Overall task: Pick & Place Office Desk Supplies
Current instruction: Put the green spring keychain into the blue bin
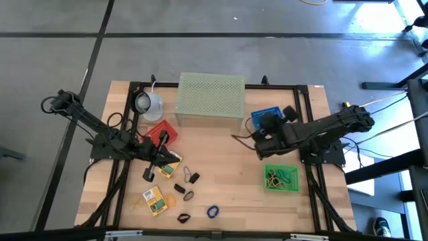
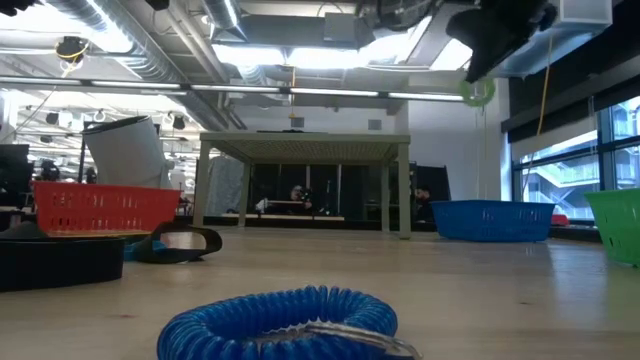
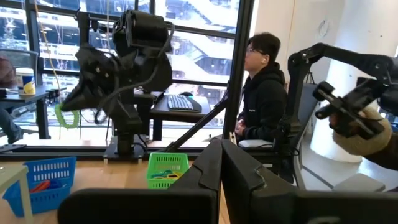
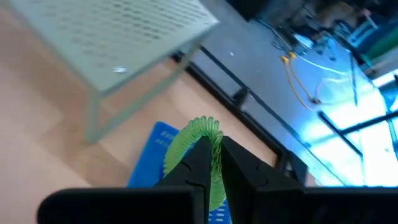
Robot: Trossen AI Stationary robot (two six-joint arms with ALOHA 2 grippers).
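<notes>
My right gripper [image 4: 212, 144] is shut on a green coiled loop [image 4: 193, 140], high over the blue basket, beside the pale green stand [image 1: 210, 99]. The low view shows that loop [image 2: 478, 90] up in the air. My left gripper [image 3: 221, 177] is shut and empty, by the red basket [image 1: 160, 132] and a yellow packet [image 1: 170, 163]. Loose on the wood lie a blue loop [image 1: 212, 211], black clips [image 1: 194, 177] and another yellow packet [image 1: 154, 199]. My right gripper pinches the green coiled loop between its two fingers, on one side of the ring [image 4: 214, 155]. The loop is lifted clear of the table, and its free part [image 3: 65, 115] hangs out past the fingertips.
A green basket [image 1: 281, 177] with yellow and green loops in it sits near the right edge. A white cup [image 1: 150, 104] stands left of the stand. A person [image 3: 261, 93] sits beyond the table. Bare wood lies between the two arms.
</notes>
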